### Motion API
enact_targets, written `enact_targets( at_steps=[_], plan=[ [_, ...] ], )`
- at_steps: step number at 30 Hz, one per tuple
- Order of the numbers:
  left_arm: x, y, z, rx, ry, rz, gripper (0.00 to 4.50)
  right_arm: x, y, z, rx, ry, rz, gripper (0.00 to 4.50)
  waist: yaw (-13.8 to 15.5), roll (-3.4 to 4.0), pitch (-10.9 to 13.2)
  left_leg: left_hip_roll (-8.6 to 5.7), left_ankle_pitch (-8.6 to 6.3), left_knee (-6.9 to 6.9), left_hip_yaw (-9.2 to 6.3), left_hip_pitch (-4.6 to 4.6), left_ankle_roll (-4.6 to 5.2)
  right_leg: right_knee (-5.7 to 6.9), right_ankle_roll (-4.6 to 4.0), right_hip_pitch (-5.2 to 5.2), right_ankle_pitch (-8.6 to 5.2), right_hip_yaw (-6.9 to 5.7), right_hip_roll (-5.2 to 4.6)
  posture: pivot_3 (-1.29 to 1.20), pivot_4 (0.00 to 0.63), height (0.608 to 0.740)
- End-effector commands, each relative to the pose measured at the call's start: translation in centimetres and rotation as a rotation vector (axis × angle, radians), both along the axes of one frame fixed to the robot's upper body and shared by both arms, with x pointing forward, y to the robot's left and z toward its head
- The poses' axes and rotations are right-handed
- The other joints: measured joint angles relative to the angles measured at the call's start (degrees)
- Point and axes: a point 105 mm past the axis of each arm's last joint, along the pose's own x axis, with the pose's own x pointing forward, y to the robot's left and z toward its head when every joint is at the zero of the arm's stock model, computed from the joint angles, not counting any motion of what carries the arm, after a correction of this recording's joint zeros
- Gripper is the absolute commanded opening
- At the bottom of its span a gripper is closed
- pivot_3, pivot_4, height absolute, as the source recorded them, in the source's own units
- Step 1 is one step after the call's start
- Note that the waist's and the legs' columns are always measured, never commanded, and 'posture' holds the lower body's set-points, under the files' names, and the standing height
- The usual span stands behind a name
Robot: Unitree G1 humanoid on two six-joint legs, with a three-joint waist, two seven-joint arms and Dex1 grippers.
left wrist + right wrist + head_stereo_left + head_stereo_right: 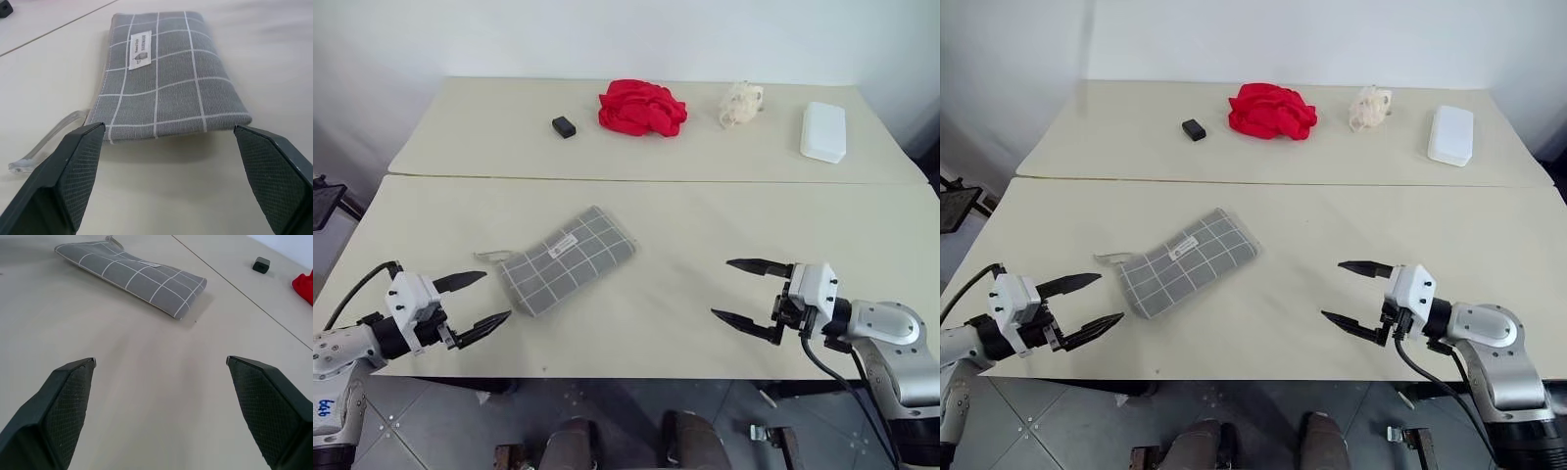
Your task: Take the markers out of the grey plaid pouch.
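Matte beige table (705, 323), flat grid-woven grey plaid pouch (568, 258)

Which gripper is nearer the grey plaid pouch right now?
Left. The left gripper sits open just off the grey plaid pouch at its near end; the right gripper, also open, is well across the table.

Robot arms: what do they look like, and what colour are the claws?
Each arm is silvery grey metal with a white boxy wrist block and a black cable looping off it. The left claw and the right claw each have two black pointed fingers, with bumpy, crisscross-patterned inner faces. The left arm has small blue writing near its base.
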Motion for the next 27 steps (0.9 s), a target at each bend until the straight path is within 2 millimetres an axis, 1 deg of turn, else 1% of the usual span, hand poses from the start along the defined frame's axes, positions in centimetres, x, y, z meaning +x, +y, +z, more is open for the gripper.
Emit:
enact_targets(
  at_steps=[1, 3, 5, 7, 8, 10, 12, 13, 14, 15, 16, 18, 19, 20, 22, 23, 26, 27],
  plan=[
    [-0.1, -0.1, 1.6, -0.019, -0.078, 0.004, 4.49, 0.1, 0.2, 0.6, 0.012, -0.034, 0.005, 4.5, 0.0, 0.0, 0.0, 0.0, 0.0, 0.0, 0.0, 0.0, 0.0, 0.0, 0.0, 0.0, 0.0, 0.0, 0.0, 0.0, 0.15, 0.74],
    [-0.1, 0.2, 1.8, -0.083, -0.049, 0.044, 4.49, 0.1, 0.6, 0.6, 0.015, -0.025, 0.019, 4.5, 0.0, 0.0, 0.0, 0.0, 0.0, 0.0, 0.0, 0.01, 0.0, 0.0, 0.0, 0.0, 0.0, 0.0, 0.0, 0.0, 0.15, 0.74],
    [-1.0, 0.5, 1.5, -0.15, 0.036, 0.038, 4.49, -0.2, 1.5, 1.2, 0.028, -0.019, 0.053, 4.5, 0.0, -0.01, 0.0, 0.02, 0.0, 0.0, -0.03, 0.01, 0.0, 0.01, 0.0, 0.0, 0.0, 0.0, 0.0, 0.0, 0.15, 0.74],
    [-1.8, 0.9, 1.6, -0.306, 0.173, 0.042, 4.49, -0.3, 2.7, 2.1, -0.005, -0.061, 0.106, 4.5, -0.3, -0.02, 0.0, 0.14, 0.0, -0.02, -0.09, 0.06, 0.0, 0.04, 0.0, 0.0, 0.0, 0.04, 0.0, 0.0, 0.15, 0.74],
    [-2.0, 1.2, 1.8, -0.369, 0.214, 0.047, 4.49, -0.5, 3.4, 2.5, -0.025, -0.063, 0.143, 4.5, -0.5, -0.02, 0.0, 0.15, -0.02, -0.02, -0.12, 0.1, -0.03, 0.04, 0.0, -0.01, 0.0, 0.08, 0.05, 0.0, 0.15, 0.74],
    [-2.5, 2.2, 1.8, -0.475, 0.378, 0.055, 4.5, -0.5, 4.7, 3.7, -0.018, -0.043, 0.19, 4.11, -0.6, -0.04, 0.0, 0.25, -0.02, -0.02, -0.13, 0.16, -0.05, 0.08, -0.01, -0.01, -0.01, 0.12, 0.08, 0.0, 0.15, 0.74],
    [-2.7, 3.3, 1.3, -0.55, 0.565, 0.113, 4.5, -0.6, 7.0, 4.6, -0.043, -0.024, 0.251, 3.64, -0.7, -0.04, 0.0, 0.27, -0.01, 0.0, -0.15, 0.22, -0.09, 0.18, -0.08, -0.01, -0.04, 0.16, 0.12, 0.0, 0.15, 0.74],
    [-2.5, 3.5, 1.1, -0.563, 0.607, 0.14, 4.5, -0.3, 8.0, 4.5, -0.066, -0.003, 0.255, 3.28, -0.7, -0.03, 0.0, 0.26, -0.01, -0.01, -0.15, 0.24, -0.09, 0.18, -0.08, -0.01, -0.05, 0.18, 0.13, 0.0, 0.15, 0.74],
    [-2.4, 3.5, 1.1, -0.57, 0.626, 0.156, 4.5, -0.1, 8.5, 4.4, -0.082, 0.01, 0.251, 2.94, -0.9, -0.03, 0.1, 0.26, -0.02, -0.01, -0.15, 0.26, -0.1, 0.2, -0.1, -0.02, -0.06, 0.2, 0.13, 0.0, 0.15, 0.74],
    [-2.0, 3.5, 0.9, -0.599, 0.648, 0.184, 4.5, 0.5, 9.4, 4.3, -0.104, 0.001, 0.24, 2.56, -0.9, -0.02, 0.1, 0.26, -0.02, -0.03, -0.14, 0.28, -0.1, 0.21, -0.11, -0.02, -0.06, 0.22, 0.13, 0.0, 0.15, 0.74],
    [-1.6, 3.2, 0.5, -0.624, 0.677, 0.206, 4.5, 1.3, 10.4, 4.2, -0.118, 0.007, 0.219, 2.3, -0.9, -0.03, 0.1, 0.27, -0.03, -0.06, -0.16, 0.28, -0.11, 0.21, -0.11, -0.02, -0.06, 0.23, 0.12, 0.0, 0.15, 0.74],
    [-1.1, 2.5, -0.1, -0.648, 0.723, 0.228, 4.5, 3.3, 12.1, 4.5, -0.101, -0.012, 0.149, 1.62, -1.1, -0.04, 0.0, 0.26, -0.04, -0.06, -0.16, 0.26, -0.13, 0.24, -0.11, -0.04, -0.06, 0.24, 0.12, 0.0, 0.15, 0.74],
    [-0.9, 2.2, -0.4, -0.656, 0.747, 0.243, 4.5, 4.1, 12.6, 4.5, -0.102, -0.007, 0.122, 1.26, -1.3, -0.06, 0.0, 0.24, -0.04, -0.04, -0.14, 0.26, -0.14, 0.27, -0.11, -0.05, -0.06, 0.27, 0.11, 0.0, 0.15, 0.74],
    [-0.6, 1.8, -0.7, -0.671, 0.76, 0.256, 4.5, 5.5, 13.1, 4.7, -0.107, -0.038, 0.067, 0.88, -1.3, -0.06, 0.0, 0.19, -0.04, -0.02, -0.13, 0.23, -0.15, 0.3, -0.11, -0.08, -0.06, 0.27, 0.12, 0.0, 0.15, 0.74],
    [0.0, 1.4, -1.5, -0.699, 0.816, 0.302, 4.5, 7.5, 14.1, 4.7, -0.119, -0.053, 0.003, 0.14, -1.3, -0.1, 0.0, 0.15, -0.04, -0.01, -0.12, 0.21, -0.18, 0.39, -0.12, -0.14, -0.06, 0.27, 0.12, 0.0, 0.15, 0.74],
    [0.4, 1.2, -1.6, -0.726, 0.822, 0.315, 4.5, 8.4, 14.6, 4.9, -0.116, -0.074, -0.028, 0.03, -1.3, -0.1, 0.0, 0.12, -0.03, 0.01, -0.13, 0.19, -0.18, 0.42, -0.12, -0.14, -0.06, 0.25, 0.12, 0.0, 0.15, 0.74],
    [1.7, 0.5, -2.1, -0.783, 0.847, 0.355, 4.5, 10.8, 15.8, 5.3, -0.116, -0.119, -0.11, 0.03, -1.4, -0.1, 0.0, 0.11, -0.02, 0.03, -0.12, 0.23, -0.2, 0.44, -0.12, -0.12, -0.06, 0.32, 0.12, 0.0, 0.15, 0.74],
    [2.1, 0.3, -2.4, -0.792, 0.849, 0.373, 4.5, 11.2, 16.2, 5.2, -0.118, -0.125, -0.119, 0.03, -1.4, -0.1, 0.0, 0.11, -0.02, 0.03, -0.13, 0.23, -0.2, 0.47, -0.12, -0.12, -0.06, 0.31, 0.12, 0.0, 0.15, 0.74]
  ],
)
